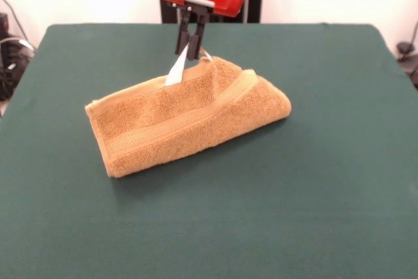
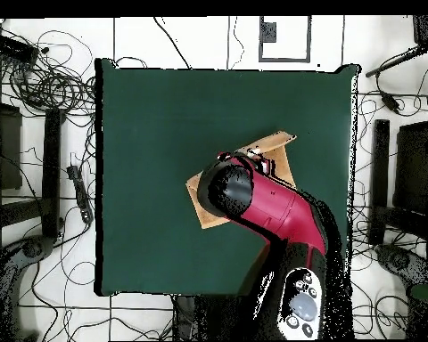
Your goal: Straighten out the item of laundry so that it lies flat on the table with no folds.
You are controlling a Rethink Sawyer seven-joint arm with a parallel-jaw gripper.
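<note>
Arm vertical, I read gripper pinching white tag at towel top edge | towel folded, tented, 12 o'clock side raised | green table, cables on floor.

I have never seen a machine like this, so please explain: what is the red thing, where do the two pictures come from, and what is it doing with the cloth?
The red and black thing is a robot arm. At its end is a claw for grasping. One picture looks across the table from the front; the other looks straight down from above, where the arm hides much of the cloth. On the dark green table lies an orange-tan towel, folded over and bunched, not flat. The claw is shut on a small white tag at the towel's upper edge, and holds that part raised. Cables lie on the floor around the table.
</note>
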